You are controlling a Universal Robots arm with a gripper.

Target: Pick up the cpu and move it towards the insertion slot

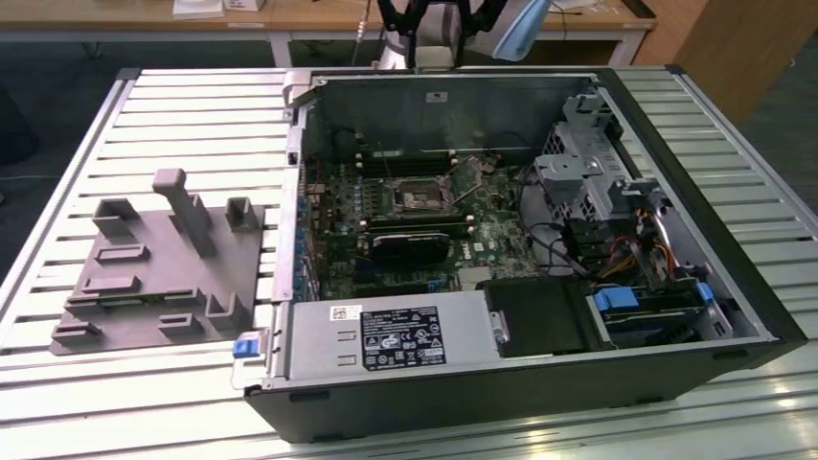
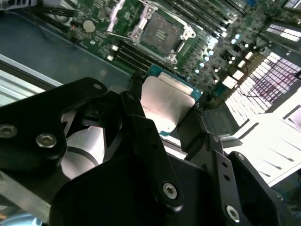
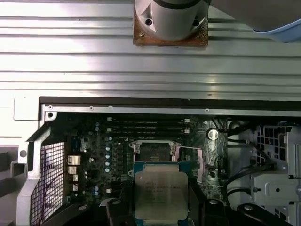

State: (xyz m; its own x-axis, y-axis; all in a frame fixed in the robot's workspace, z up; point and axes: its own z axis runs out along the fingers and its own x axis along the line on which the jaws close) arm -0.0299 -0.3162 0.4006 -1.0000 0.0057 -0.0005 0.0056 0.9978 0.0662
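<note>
My black two-fingered end effector is clamped on the small flat square cpu with silvery metal face, one finger at each side edge. The cpu hangs above the green motherboard, still well away from the square silver-framed insertion slot, not touching it.

Between the jaws, the cpu has its lower edge cut off in the first wrist view. In the second wrist view a black finger hides one side of it.
</note>
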